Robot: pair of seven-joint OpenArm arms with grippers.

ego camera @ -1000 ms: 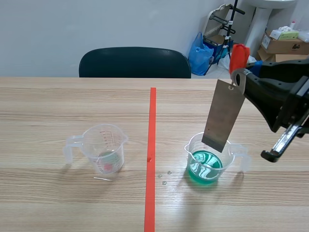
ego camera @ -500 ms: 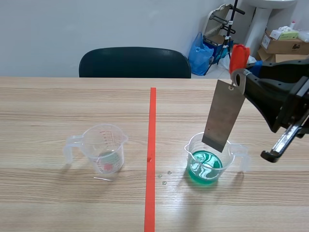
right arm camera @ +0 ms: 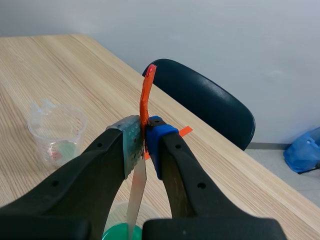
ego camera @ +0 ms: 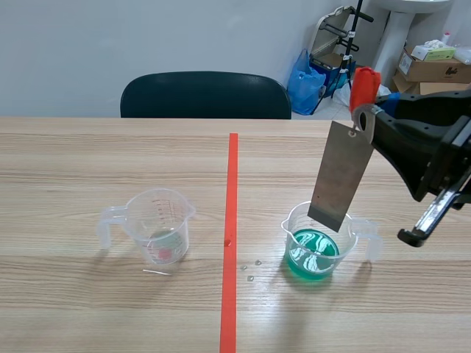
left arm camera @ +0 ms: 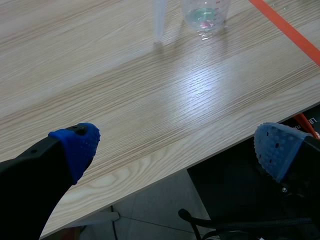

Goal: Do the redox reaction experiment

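Right now my right hand [ego camera: 363,116] is raised above the right half of the tabletop [ego camera: 88,162], its two fingers pressed together on the top of a thin grey metal plate [ego camera: 340,176]. An orange-red tab [ego camera: 363,87] sticks up out of the pinch, above my fingertips. The plate hangs from the grip with a slight tilt, its lower edge at the mouth of the clear measuring cup [ego camera: 318,248] that holds green liquid. The plate's edge looks to be above the liquid, though I cannot tell whether it dips inside the rim. That cup stands to the right of the orange-red tape line [ego camera: 230,235], with its handle turned away from the line. A few small droplets [ego camera: 251,269] lie on the wood between the tape and the cup.

On the other side of the line, well apart from the green cup, stands a second clear measuring cup [ego camera: 158,224] with red markings and only a little pale residue at its bottom; its handle points outward to the left.

My left hand [left arm camera: 176,148] is spread wide, blue pads far apart and gripping nothing. It hangs over the near edge of the tabletop, with the second cup well ahead of it.

A dark chair [ego camera: 204,94] stands behind the far side of the tabletop.
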